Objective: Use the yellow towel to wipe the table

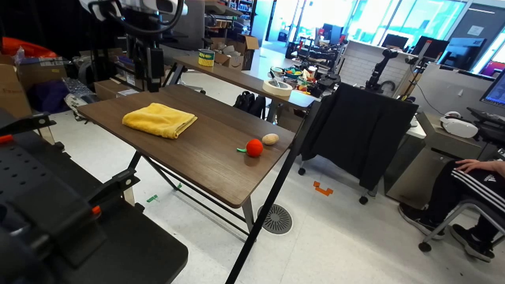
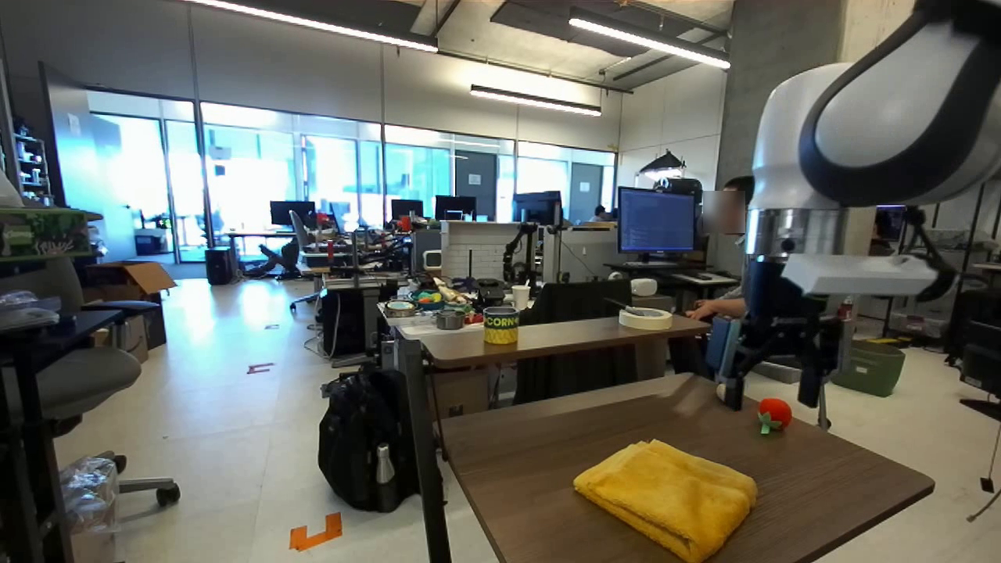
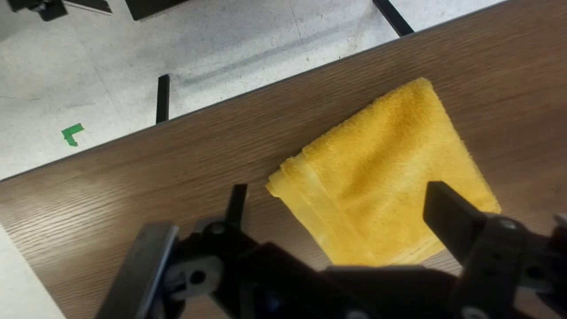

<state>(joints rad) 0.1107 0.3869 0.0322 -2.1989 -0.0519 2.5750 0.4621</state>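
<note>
The yellow towel [image 1: 158, 120] lies folded on the brown table [image 1: 221, 169], toward one end. The towel also shows in an exterior view [image 2: 672, 496] and in the wrist view [image 3: 381, 177]. My gripper [image 3: 337, 186] is open and empty, with its fingers wide apart. In the wrist view one finger appears over the towel and the other over bare wood beside it. In an exterior view the gripper [image 1: 153, 81] hangs pointing down above the table's far edge. It also shows in an exterior view [image 2: 772, 395], apart from the towel.
A red ball with a green leaf [image 1: 254, 148] and a potato-like object [image 1: 270, 139] sit at the table's other end. A raised shelf [image 1: 236, 81] along the side holds a yellow can [image 1: 206, 58] and a tape roll [image 1: 277, 87].
</note>
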